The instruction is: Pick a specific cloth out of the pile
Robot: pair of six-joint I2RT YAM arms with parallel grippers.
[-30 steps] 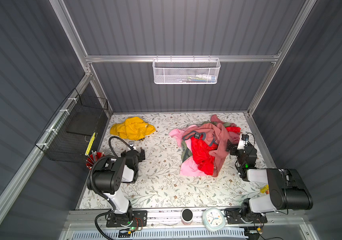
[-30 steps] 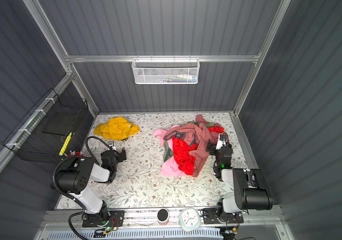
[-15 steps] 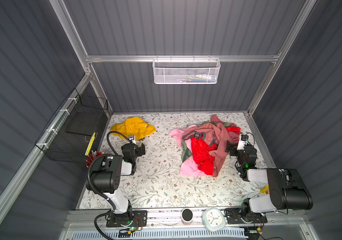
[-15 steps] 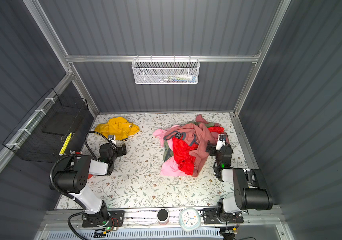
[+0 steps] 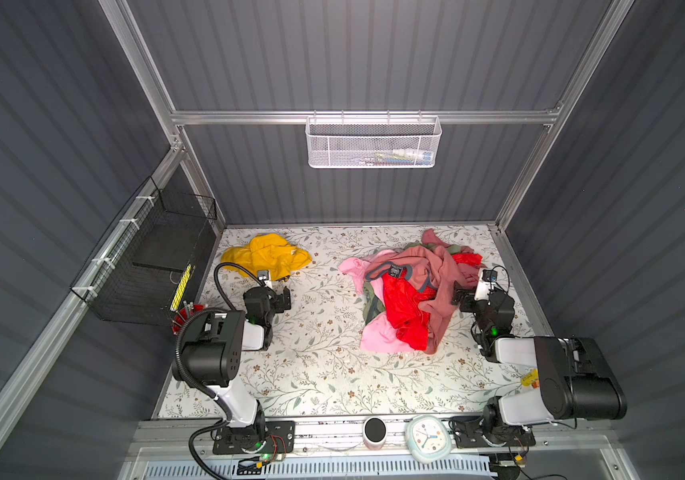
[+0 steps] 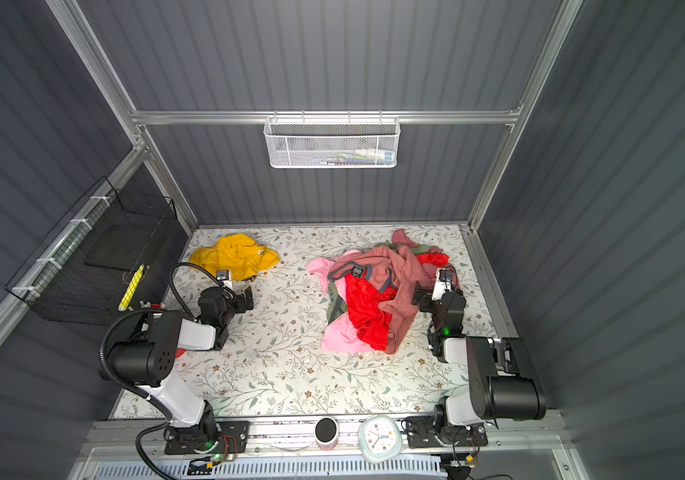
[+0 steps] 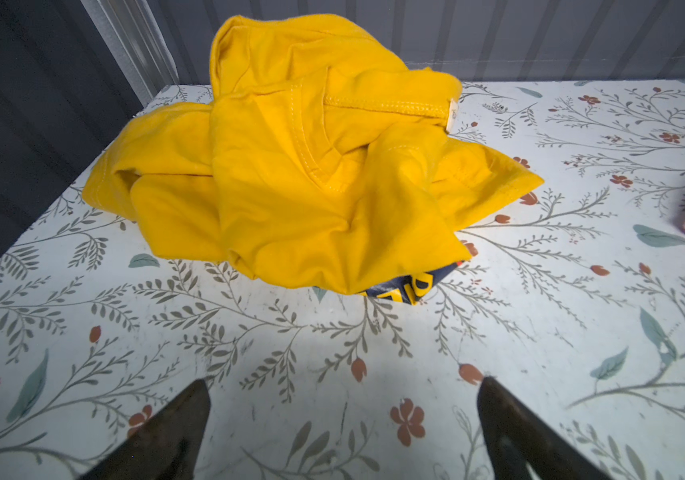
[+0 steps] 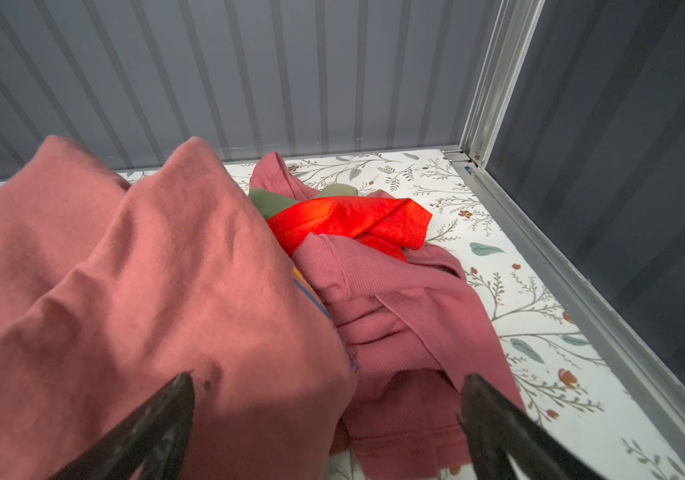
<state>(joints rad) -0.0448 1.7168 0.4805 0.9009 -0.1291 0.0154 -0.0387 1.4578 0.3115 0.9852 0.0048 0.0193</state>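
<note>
The cloth (image 5: 268, 255) (image 6: 234, 255), a crumpled mustard-yellow T-shirt, lies alone at the back left of the table. In the left wrist view the cloth (image 7: 311, 174) shows a bit of dark blue print at its near edge. My left gripper (image 5: 284, 299) (image 6: 249, 299) (image 7: 342, 382) stands open just short of it, with bare table between its fingers. The pile (image 5: 411, 291) (image 6: 378, 291) (image 8: 166, 291) of dusty rose, pink, red and olive garments lies at the right. My right gripper (image 5: 457, 297) (image 6: 417, 297) (image 8: 328, 380) is open at the pile's right edge, over dusty rose fabric.
A black wire basket (image 5: 153, 257) hangs on the left wall and a white mesh basket (image 5: 374, 143) on the back wall. A red cup (image 5: 185, 318) stands by the left arm. A clock (image 5: 428, 436) and a white and pink cylinder with a black top (image 5: 374, 430) sit on the front rail.
My left gripper has moved a little toward the back, closer to the yellow cloth. The right arm and the pile have not moved.
</note>
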